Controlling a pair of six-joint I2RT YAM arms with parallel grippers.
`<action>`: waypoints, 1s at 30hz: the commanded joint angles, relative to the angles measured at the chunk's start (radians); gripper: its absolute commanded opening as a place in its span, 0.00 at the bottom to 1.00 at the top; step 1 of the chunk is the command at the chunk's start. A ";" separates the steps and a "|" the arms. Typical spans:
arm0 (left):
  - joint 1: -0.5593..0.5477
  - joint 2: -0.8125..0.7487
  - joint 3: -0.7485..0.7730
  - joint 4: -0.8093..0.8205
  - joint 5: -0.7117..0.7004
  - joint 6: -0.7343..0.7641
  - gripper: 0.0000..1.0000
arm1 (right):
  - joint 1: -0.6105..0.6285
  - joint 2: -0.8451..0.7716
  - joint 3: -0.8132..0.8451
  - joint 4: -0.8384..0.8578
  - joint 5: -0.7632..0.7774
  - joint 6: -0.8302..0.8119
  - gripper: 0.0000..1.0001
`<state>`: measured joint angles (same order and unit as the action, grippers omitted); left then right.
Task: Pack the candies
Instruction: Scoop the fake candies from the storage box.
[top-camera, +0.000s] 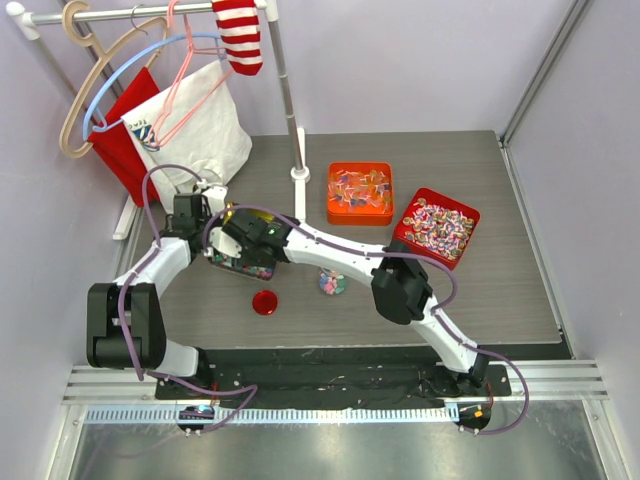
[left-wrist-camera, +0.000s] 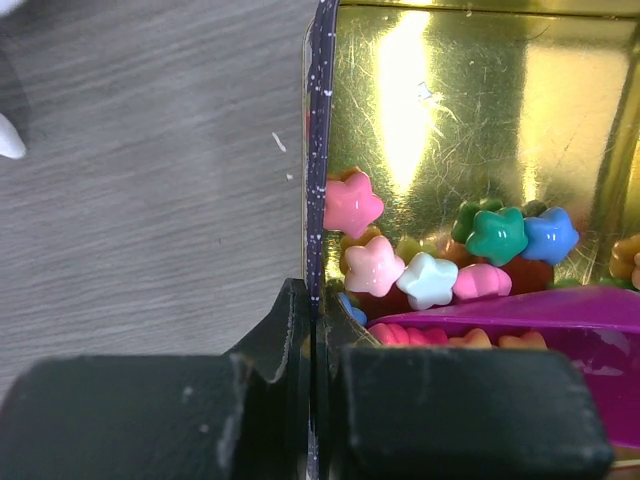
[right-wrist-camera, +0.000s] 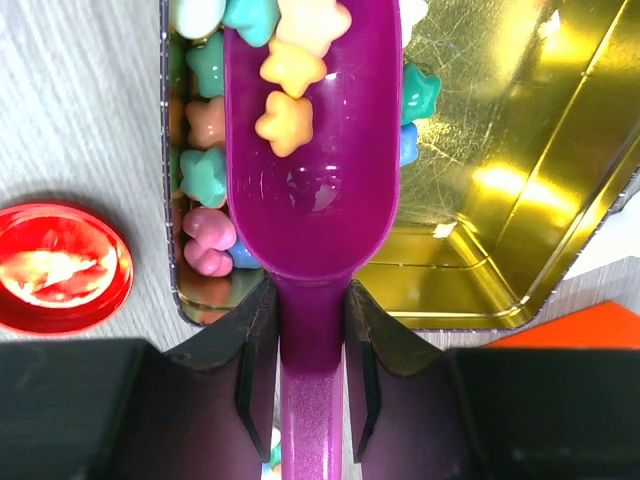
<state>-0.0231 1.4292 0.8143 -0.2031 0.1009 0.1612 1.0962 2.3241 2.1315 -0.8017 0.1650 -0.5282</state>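
A dark tin with a gold inside (left-wrist-camera: 450, 120) lies on the table left of centre (top-camera: 238, 264). Small star-shaped pastel candies (left-wrist-camera: 375, 265) lie heaped along one side of it. My left gripper (left-wrist-camera: 315, 310) is shut on the tin's thin side wall. My right gripper (right-wrist-camera: 310, 300) is shut on the handle of a purple scoop (right-wrist-camera: 310, 200). The scoop's bowl hangs over the tin (right-wrist-camera: 500, 200) with a few yellow and orange candies (right-wrist-camera: 290, 65) in it. The scoop also shows at the lower right of the left wrist view (left-wrist-camera: 540, 320). In the top view both grippers meet at the tin.
A round red lid (top-camera: 264, 302) lies just in front of the tin and shows in the right wrist view (right-wrist-camera: 60, 265). A small round jar of candies (top-camera: 332, 283) sits mid-table. An orange tin (top-camera: 360, 192) and a red tin (top-camera: 436, 227) of wrapped sweets stand at the back right. A clothes rack pole (top-camera: 298, 150) stands behind.
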 joint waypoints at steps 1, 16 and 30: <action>-0.049 -0.044 0.043 0.070 0.077 -0.029 0.00 | -0.019 0.006 -0.008 0.249 0.005 0.126 0.01; -0.047 -0.038 0.045 0.073 0.077 -0.029 0.00 | -0.093 -0.078 -0.096 0.292 -0.039 0.280 0.01; -0.047 -0.033 0.043 0.073 0.072 -0.026 0.00 | -0.140 -0.172 -0.150 0.286 0.014 0.249 0.01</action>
<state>-0.0597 1.4292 0.8169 -0.1547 0.1051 0.1581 0.9966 2.2635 1.9930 -0.5987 0.1024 -0.2802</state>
